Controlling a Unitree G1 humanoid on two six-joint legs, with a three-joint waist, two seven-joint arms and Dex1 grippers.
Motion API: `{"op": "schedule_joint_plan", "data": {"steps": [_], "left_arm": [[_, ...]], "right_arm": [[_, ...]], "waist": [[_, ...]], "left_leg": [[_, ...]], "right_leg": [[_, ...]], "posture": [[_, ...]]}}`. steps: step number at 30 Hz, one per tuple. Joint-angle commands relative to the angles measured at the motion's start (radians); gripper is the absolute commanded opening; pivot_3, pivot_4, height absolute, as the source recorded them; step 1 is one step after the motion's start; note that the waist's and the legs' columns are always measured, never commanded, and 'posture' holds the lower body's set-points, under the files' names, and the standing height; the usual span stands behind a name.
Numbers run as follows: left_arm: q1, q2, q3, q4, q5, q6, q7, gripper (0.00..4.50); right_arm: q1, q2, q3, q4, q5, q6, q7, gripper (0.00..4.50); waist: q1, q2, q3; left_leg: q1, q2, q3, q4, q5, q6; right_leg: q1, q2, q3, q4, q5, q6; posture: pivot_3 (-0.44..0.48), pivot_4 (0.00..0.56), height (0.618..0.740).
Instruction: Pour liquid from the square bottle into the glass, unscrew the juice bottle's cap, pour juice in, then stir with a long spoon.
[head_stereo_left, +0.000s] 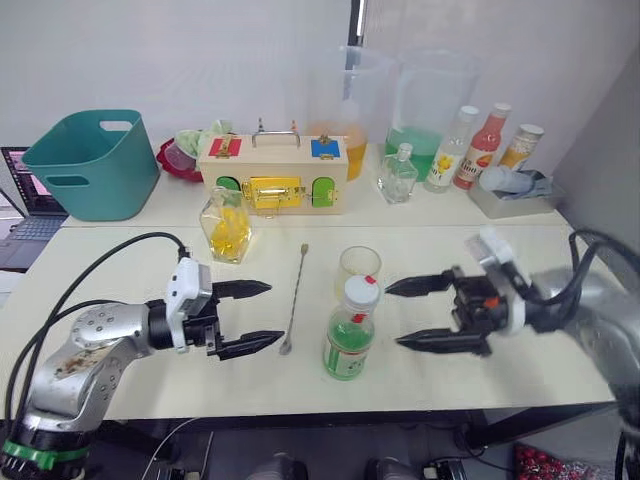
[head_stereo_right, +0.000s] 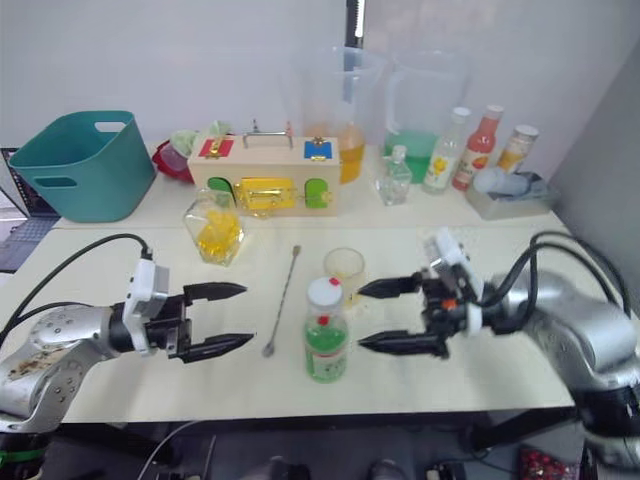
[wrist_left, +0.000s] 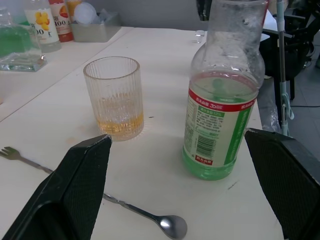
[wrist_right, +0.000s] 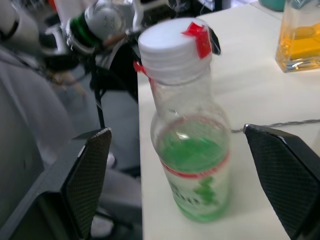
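Left eye view, long spoon (head_stereo_left: 293, 302) lengthwise front-to-back, bowl nearest robot

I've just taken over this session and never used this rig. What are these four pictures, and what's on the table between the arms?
You are looking at a two-armed humanoid robot. The two wide pictures come from its head camera, looking down over both arms. The other two come from a camera on each wrist, looking out between that gripper's black fingers.

The left gripper and right gripper are both open and hold nothing. Between them on the pale table stands the slim clear juice bottle with a green-and-white label, its white cap on. Just behind it is the short clear ribbed glass with a little amber liquid at the bottom. The thin silver long spoon lies flat beside them, nearer the left gripper.
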Motion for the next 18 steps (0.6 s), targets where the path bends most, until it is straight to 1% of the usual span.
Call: {"op": "schedule_joint_plan", "data": {"steps": [1,5,8,10,12,16,18], "left_arm": [[0.013,0.009,0.037,-0.067,-0.035,0.019,0.031,4.50],[0.027,0.010,0.046,-0.088,-0.041,0.030,0.047,4.50],[0.084,0.019,0.093,-0.144,-0.056,0.051,0.081,4.50],[0.106,0.025,0.111,-0.167,-0.060,0.056,0.098,4.50],[0.125,0.035,0.127,-0.189,-0.069,0.064,0.108,4.50],[0.139,0.048,0.146,-0.211,-0.087,0.083,0.123,4.50],[0.144,0.054,0.159,-0.227,-0.103,0.099,0.138,4.50]], "right_arm": [[-0.110,0.047,0.076,0.144,-0.094,-0.136,0.174,4.47],[-0.157,0.055,0.137,0.207,-0.101,-0.217,0.188,4.47],[-0.247,0.096,0.274,0.264,-0.057,-0.308,0.188,4.47],[-0.285,0.107,0.335,0.289,-0.020,-0.340,0.188,4.47],[-0.319,0.126,0.376,0.309,0.037,-0.341,0.188,4.47],[-0.356,0.138,0.418,0.322,0.126,-0.316,0.188,4.47],[-0.360,0.145,0.458,0.323,0.133,-0.340,0.188,4.47]], "waist": [[0.000,0.000,0.000],[0.010,0.000,0.000],[-0.001,0.000,0.000],[-0.012,0.000,0.000],[-0.016,0.000,0.000],[-0.010,0.000,0.000],[-0.007,0.000,0.000]], "left_leg": [[0.000,0.000,0.000,0.000,0.000,0.000],[-0.001,-0.001,-0.001,-0.001,0.000,0.000],[-0.002,-0.001,0.000,0.000,0.000,0.000],[-0.002,-0.001,0.000,-0.001,0.000,0.000],[-0.002,0.000,-0.001,-0.001,0.001,-0.001],[-0.002,-0.001,-0.002,-0.001,0.001,-0.002],[-0.002,-0.001,-0.002,-0.001,0.001,-0.002]], "right_leg": [[0.001,0.000,0.000,0.000,0.000,0.000],[0.001,-0.001,-0.002,0.002,0.000,0.000],[0.001,-0.002,-0.002,0.001,0.000,0.000],[0.001,-0.002,-0.002,0.000,0.000,0.000],[0.001,-0.002,-0.002,0.001,0.000,0.000],[0.001,-0.002,-0.002,0.001,0.000,0.000],[0.000,-0.002,-0.002,0.001,0.000,0.000]], "posture": [[0.000,0.150,0.740],[0.000,0.150,0.740],[0.000,0.150,0.740],[0.000,0.150,0.740],[0.000,0.150,0.740],[0.000,0.150,0.740],[0.000,0.150,0.740]]}}
